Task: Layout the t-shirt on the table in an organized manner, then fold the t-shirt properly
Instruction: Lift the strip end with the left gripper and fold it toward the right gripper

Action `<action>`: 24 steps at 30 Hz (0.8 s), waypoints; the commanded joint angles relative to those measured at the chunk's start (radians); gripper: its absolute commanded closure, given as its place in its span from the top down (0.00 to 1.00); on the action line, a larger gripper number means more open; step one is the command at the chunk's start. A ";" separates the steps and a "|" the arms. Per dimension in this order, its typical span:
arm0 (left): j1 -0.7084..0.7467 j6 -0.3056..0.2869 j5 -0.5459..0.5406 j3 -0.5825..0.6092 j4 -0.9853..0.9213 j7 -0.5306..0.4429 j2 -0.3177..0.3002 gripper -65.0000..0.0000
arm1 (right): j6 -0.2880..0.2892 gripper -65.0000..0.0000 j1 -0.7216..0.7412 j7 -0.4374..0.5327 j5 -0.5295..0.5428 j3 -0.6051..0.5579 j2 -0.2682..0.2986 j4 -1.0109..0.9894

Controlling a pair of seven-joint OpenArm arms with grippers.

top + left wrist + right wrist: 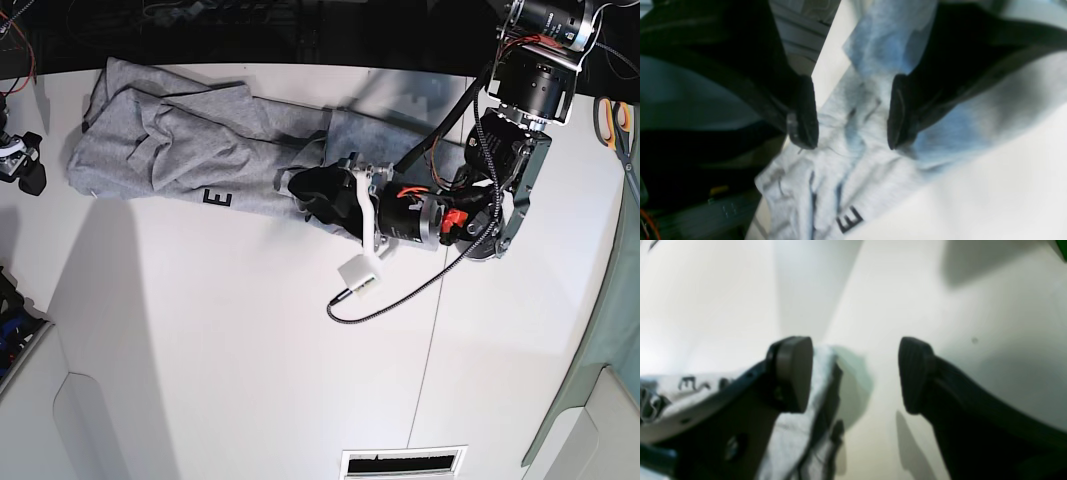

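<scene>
Under the left wrist camera, the left end effector (853, 113) hangs with its two dark fingers parted over the t-shirt (853, 166), nothing between them. Rumpled grey cloth lies below, a black letter E near the bottom edge, white worktop (990, 200) to the right. The spread fingers suggest a pinch being lined up on a fold.

From the right wrist camera, the right end effector (855, 373) is also parted and empty. Bare worktop (893, 290) shows between its fingers; a crumpled edge of t-shirt (796, 436) with dark lettering sits behind the left finger, apparently not gripped.

Seen from the base view, the t-shirt (170, 140) lies bunched along the back of the worktop (250, 370), from the left to right of centre, not yet spread flat. The left end effector (308, 190) reaches over the shirt's right end, likely to pull it straight. The right arm is barely visible at the left edge.
</scene>
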 commanded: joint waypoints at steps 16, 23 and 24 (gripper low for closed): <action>-0.022 -0.006 -0.098 -0.332 0.035 -0.002 -0.116 0.56 | 0.056 0.62 -0.009 -0.119 0.233 -0.149 -0.040 -0.155; 0.012 -0.006 -0.095 -0.343 0.035 -0.004 -0.193 0.56 | 0.056 0.61 -0.006 -0.118 0.231 -0.246 -0.069 -0.154; 0.023 -0.006 -0.092 -0.343 0.035 -0.005 -0.204 0.56 | 0.056 0.57 -0.005 -0.114 0.231 -0.247 -0.074 -0.154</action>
